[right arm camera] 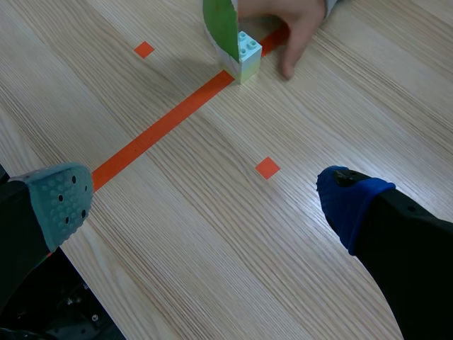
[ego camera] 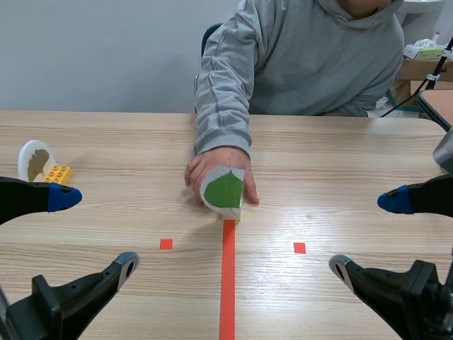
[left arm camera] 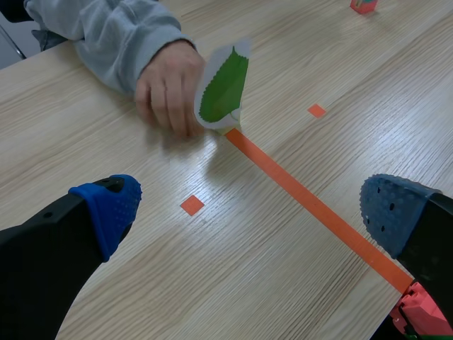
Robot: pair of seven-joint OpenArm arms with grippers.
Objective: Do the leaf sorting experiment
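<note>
A green leaf card (ego camera: 225, 190) stands upright on a pale block (right arm camera: 245, 60) partway along the orange tape line. A person's hand (ego camera: 212, 166) is holding it there. The left wrist view has the leaf card (left arm camera: 223, 85) and the hand (left arm camera: 166, 88) well ahead of my left gripper (left arm camera: 251, 212). My left gripper (ego camera: 95, 230) is open and empty at the near left. At the near right my right gripper (ego camera: 368, 234) is also open and empty. From the right wrist view the leaf card (right arm camera: 221, 28) is edge-on, far ahead of the right gripper (right arm camera: 205, 202).
A white leaf-shaped card on a yellow brick (ego camera: 44, 166) stands at the far left of the table. A red brick (left arm camera: 363, 6) sits far off beyond the tape squares. The person in a grey hoodie (ego camera: 304, 57) sits across the table.
</note>
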